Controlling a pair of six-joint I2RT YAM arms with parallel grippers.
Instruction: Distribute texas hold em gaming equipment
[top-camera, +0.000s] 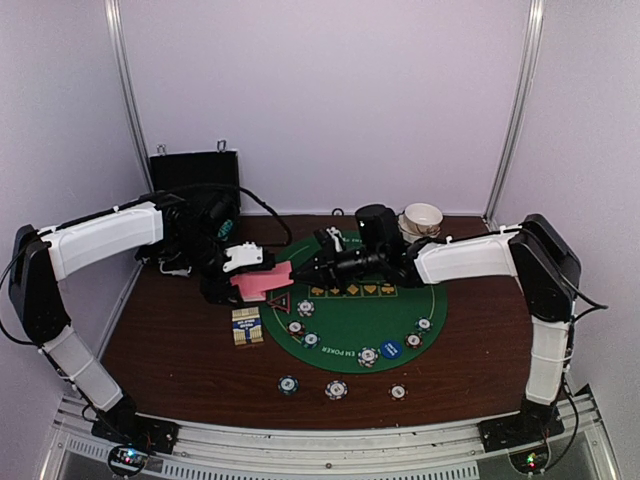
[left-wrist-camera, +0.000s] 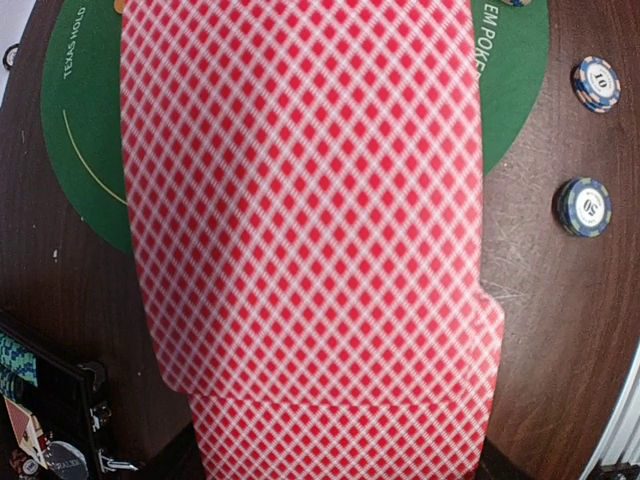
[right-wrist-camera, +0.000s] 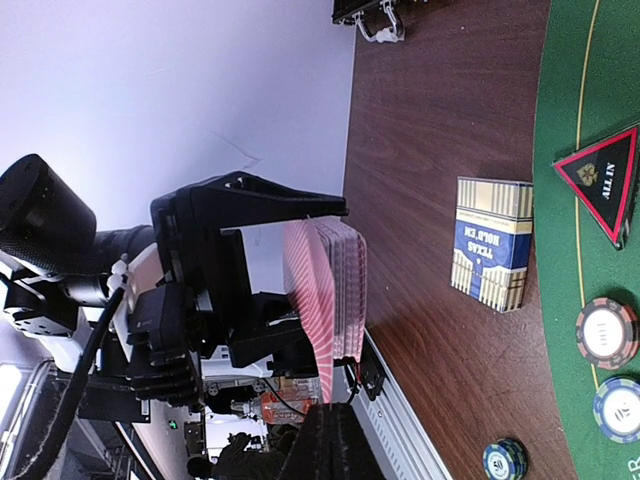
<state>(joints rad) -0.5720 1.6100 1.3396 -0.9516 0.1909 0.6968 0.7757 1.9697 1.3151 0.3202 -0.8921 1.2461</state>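
Left of centre in the top view, the left claw (top-camera: 248, 280) was clamped tight on a stack of pink-checked paper playing cards (top-camera: 268, 284), held over the left rim of the round green felt mat (top-camera: 350, 318). Just right of it the right claw (top-camera: 303, 268) was fully closed, its tips seemingly touching the stack, though a pinched card could not be made out. Round stripe-edged poker chips (top-camera: 368, 356) dotted the mat's lower right.

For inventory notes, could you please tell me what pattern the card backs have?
Red-and-white diamond lattice on the playing cards, clearest in the left wrist view.
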